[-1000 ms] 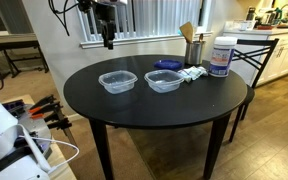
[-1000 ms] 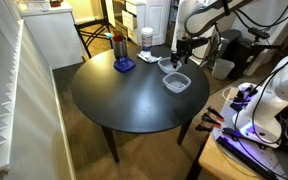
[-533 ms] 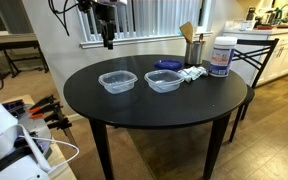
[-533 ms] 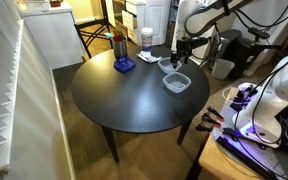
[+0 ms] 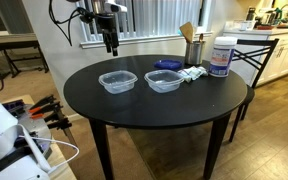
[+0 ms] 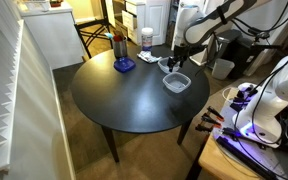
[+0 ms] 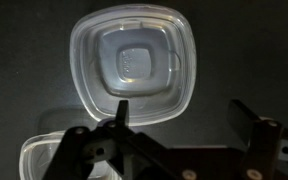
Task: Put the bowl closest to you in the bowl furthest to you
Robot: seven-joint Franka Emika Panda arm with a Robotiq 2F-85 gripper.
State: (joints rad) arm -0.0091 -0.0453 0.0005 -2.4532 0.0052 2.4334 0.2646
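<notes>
Task unstarted: your gripper (image 7: 181, 115) empty, jaws wide, hovers over bowl (image 7: 134, 62); second bowl (image 7: 42, 158) beside, un-nested on surface (image 5: 164, 112). Grasp, transfer remain.

- Both ext. views: lamplit room, low-res, fine detail soft.
- Window blinds (image 5: 154, 20) behind the table (image 5: 154, 105) look pale; black top shows a pale sheen.
- Side blinds (image 6: 2, 90) blown out to white; purple glow (image 6: 246, 128) at lower right.
- Wrist view: dim, grainy, bg nearly black.
- Clear bowl (image 7: 132, 65) catches soft highlights on its rim.
- Gripper (image 7: 178, 112) in foreground dark, slightly out of focus.
</notes>
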